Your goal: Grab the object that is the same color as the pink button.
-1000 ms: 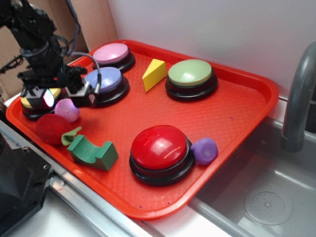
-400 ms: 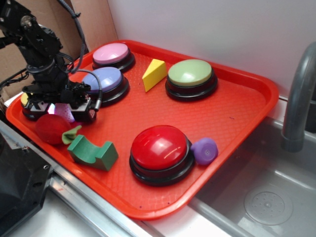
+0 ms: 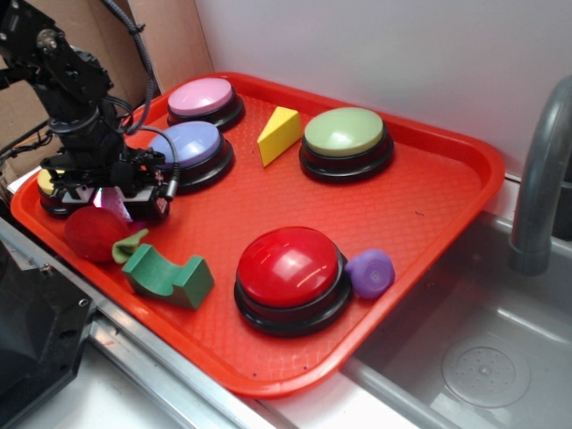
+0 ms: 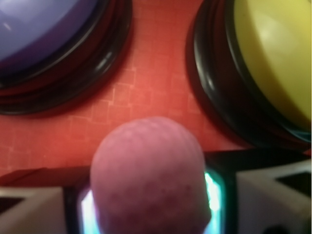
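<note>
The pincer [image 3: 112, 198] sits low on the tray [image 3: 429, 206], fingers apart, flanking the pink ball [image 4: 148, 178], lined up to squeeze.

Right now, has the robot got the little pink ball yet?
Almost. The hand is down on the tray, right over the pink ball, which sits between its fingers in the wrist view. I can't tell whether they have squeezed it. Left to do: close firmly and lift it up. It matches the pink button.
</note>
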You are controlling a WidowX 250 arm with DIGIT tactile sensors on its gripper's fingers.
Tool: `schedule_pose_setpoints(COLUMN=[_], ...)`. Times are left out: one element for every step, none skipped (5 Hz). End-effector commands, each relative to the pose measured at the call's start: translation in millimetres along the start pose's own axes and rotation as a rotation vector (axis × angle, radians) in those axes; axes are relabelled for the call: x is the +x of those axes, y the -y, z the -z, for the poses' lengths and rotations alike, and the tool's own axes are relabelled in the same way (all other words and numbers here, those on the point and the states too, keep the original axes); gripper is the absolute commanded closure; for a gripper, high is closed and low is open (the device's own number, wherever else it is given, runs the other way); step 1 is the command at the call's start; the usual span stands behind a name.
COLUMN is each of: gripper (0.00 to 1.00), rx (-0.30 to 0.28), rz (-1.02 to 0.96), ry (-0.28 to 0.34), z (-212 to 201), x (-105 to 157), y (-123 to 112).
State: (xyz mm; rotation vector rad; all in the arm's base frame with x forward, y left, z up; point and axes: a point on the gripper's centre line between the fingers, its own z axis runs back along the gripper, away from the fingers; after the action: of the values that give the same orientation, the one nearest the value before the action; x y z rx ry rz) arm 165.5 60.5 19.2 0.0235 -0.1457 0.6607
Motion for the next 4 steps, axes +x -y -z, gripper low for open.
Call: schedule_pose_setpoints(gripper=[1.0,1.0,1.0,1.0], rx=[-0.006,-0.059,-0.107,-0.127], rz=[0.196,0.303,0.443,0.471], ry=[-0.014,-0.024,-0.007,0.001], z=[-77,-107,-146,-157], x=[27,24,17,14], y=[40,62,87,98])
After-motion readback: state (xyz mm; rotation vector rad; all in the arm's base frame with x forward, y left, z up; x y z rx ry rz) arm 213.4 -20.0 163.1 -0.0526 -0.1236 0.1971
